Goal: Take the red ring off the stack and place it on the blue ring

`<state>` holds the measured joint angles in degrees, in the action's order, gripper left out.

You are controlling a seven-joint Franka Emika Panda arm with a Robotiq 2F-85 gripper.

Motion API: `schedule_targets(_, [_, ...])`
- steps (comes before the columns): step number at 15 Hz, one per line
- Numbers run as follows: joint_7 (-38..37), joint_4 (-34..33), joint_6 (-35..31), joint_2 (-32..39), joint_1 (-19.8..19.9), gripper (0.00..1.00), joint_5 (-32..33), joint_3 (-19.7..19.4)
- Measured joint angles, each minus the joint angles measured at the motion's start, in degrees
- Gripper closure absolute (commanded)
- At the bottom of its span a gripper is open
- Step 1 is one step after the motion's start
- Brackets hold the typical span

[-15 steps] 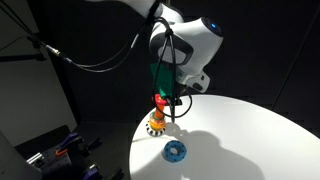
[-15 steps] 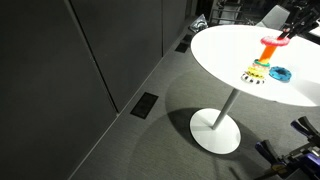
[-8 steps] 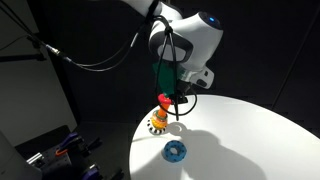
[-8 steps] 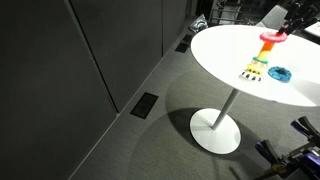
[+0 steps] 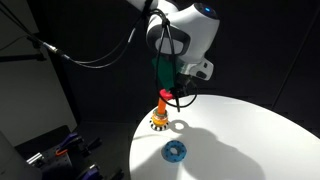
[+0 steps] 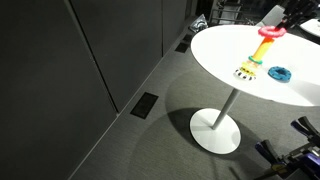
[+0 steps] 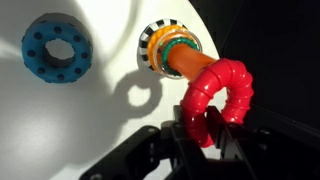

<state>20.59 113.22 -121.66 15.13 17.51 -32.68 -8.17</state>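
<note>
The hand (image 7: 203, 128) was clamped on the red ring (image 7: 224, 88), its fingers pinching the ring's lower side, and it held the ring up above the desk (image 5: 250, 140). In the wrist view the ring sat at the upper end of the orange peg of the stack (image 7: 183, 60); whether it had cleared the peg could not be told. The stack's checkered base stood close to the desk's curved rim with dark floor beyond, while the blue ring (image 5: 175, 151) lay flat, apart from the stack, and broad bare white surface lay open on the other side.
</note>
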Motion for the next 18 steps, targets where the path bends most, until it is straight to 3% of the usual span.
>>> schedule_targets(8, [0.0, 0.2, -2.2, -1.6, -0.3, 0.92, -0.1, 0.3])
schedule_targets(18, [0.0, 1.2, -5.0, -1.0, 1.7, 0.92, -0.1, -2.6])
